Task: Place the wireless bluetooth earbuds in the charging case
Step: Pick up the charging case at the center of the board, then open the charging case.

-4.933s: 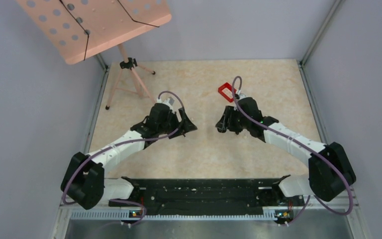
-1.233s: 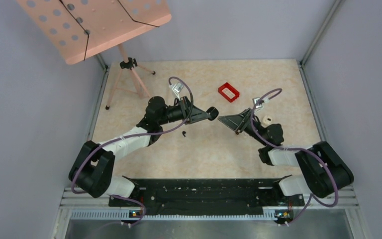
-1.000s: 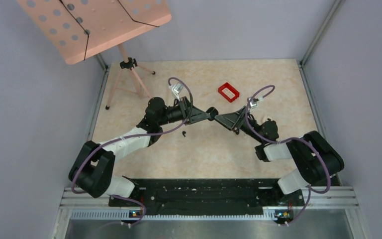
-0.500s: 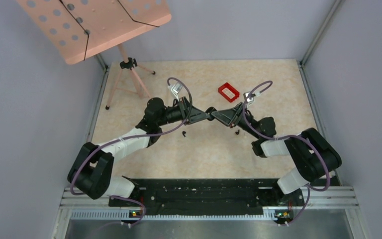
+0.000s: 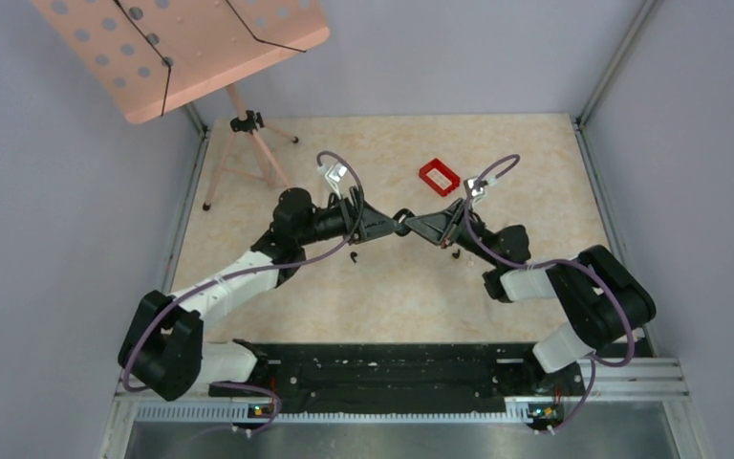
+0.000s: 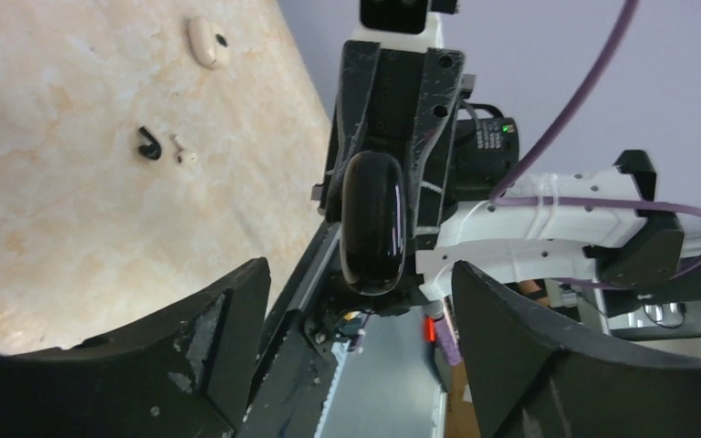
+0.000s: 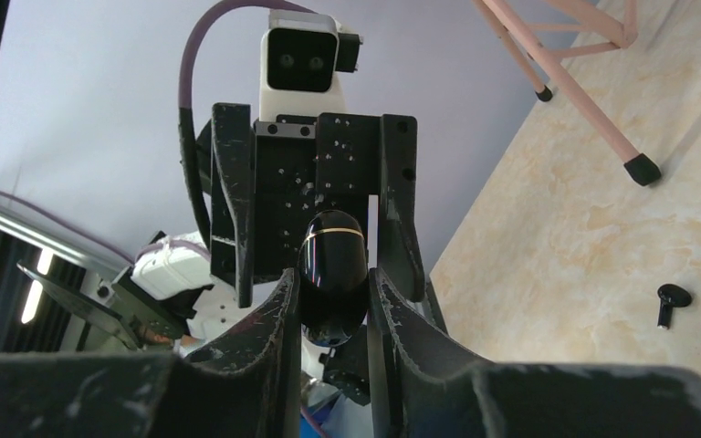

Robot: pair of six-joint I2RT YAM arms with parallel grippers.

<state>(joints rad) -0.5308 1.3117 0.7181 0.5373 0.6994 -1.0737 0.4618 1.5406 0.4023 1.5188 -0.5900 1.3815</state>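
**Claws meeting above the counter's middle.** Your right claw (image 7: 332, 290) is clenched on the charging case (image 7: 331, 255), whose long axis stands upright between the fingers. Your left claw (image 6: 358, 274) is released and faces the case tip to tip. A dark earbud (image 7: 671, 299) lies on the counter below, seemingly nearer your left arm.

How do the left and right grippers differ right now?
The left gripper has its jaws wide apart; the right gripper has its jaws pinched on the charging case. The left gripper holds nothing; the right gripper carries the case clear of the table. Both are raised, facing each other tip to tip.
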